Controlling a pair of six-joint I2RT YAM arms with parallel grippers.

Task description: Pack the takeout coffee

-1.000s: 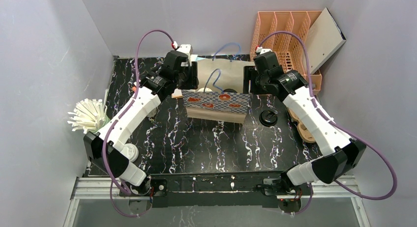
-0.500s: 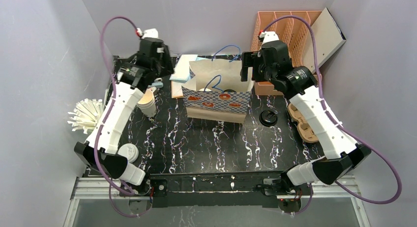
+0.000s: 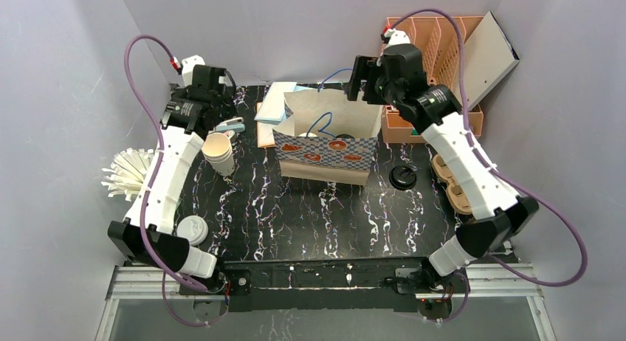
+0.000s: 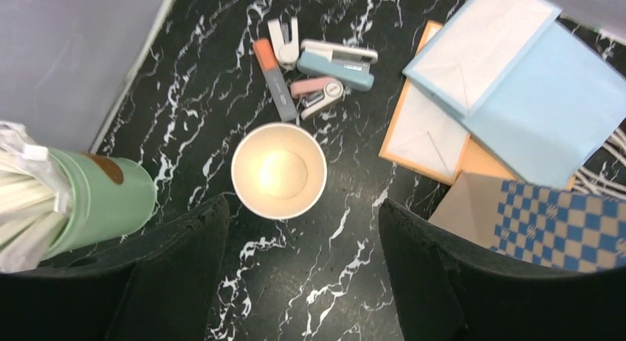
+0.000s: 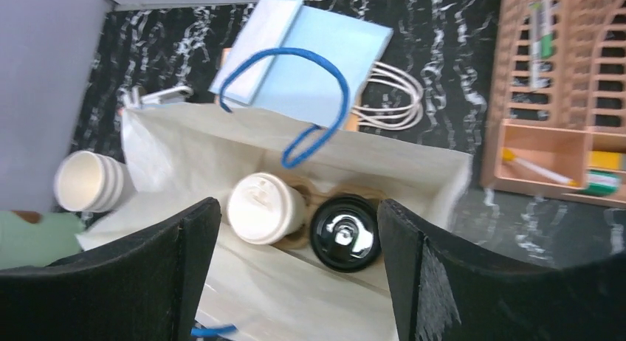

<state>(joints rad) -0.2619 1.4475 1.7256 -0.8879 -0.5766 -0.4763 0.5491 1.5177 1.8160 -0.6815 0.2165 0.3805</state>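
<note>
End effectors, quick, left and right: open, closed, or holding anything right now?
Left end effector: open, empty, above the stacked cream cups.
Right end effector: open, empty, above the paper bag.

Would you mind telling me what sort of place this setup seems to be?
Probably a mock café takeout counter inside a grey-walled test booth: a paper bag holding two lidded cups, stacked cream paper cups, and a green holder of straws on a marbled tabletop.

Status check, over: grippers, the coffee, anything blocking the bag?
Left gripper open, empty, above the cream cup stack. Right gripper open, empty, above the bag. White-lidded cup and black-lidded cup inside. Blue handle arcs over the opening.
</note>
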